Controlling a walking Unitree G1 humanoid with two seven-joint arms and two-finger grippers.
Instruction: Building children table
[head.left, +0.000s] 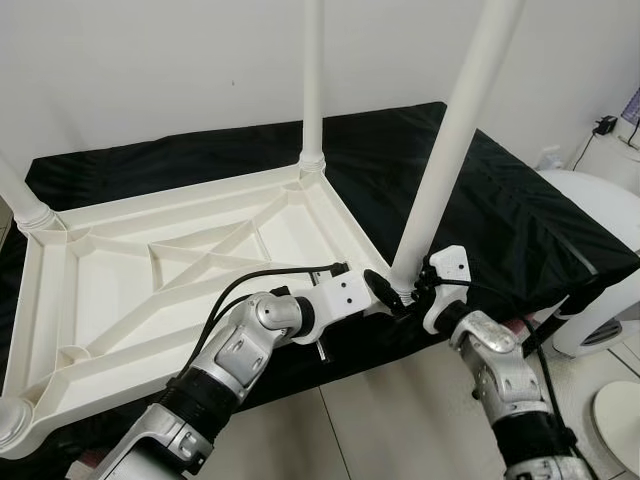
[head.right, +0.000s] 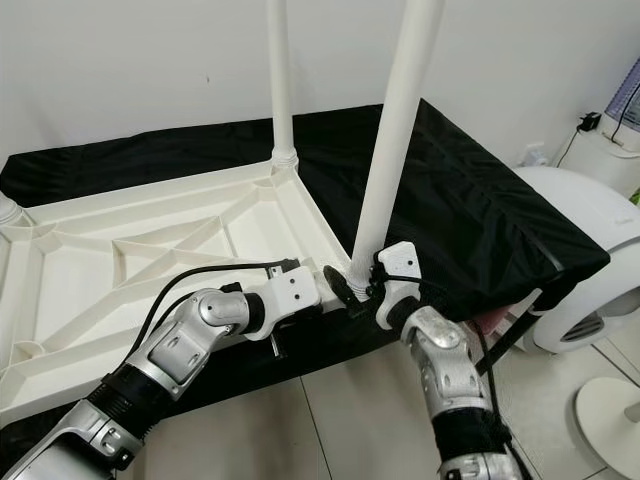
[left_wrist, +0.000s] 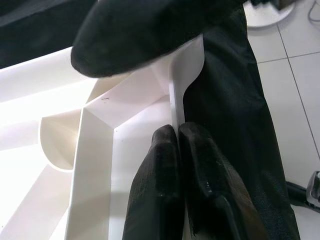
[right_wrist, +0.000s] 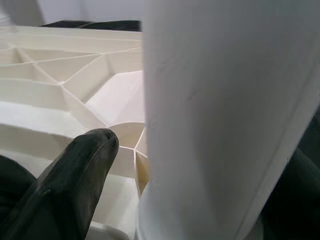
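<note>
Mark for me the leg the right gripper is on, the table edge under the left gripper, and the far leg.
near leg (head.left: 445, 160), left eye view, mid shaft.
tabletop rim (left_wrist: 176, 102), left wrist view, thin edge ahead of the fingers.
far leg (head.left: 312, 80), left eye view, mid shaft.

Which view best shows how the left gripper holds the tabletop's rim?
The left wrist view: the left gripper has its fingers pinched on the thin rim of the upturned tabletop near the corner. The eye views show that gripper from above, beside the near leg; the right wrist view shows mostly that leg.
</note>
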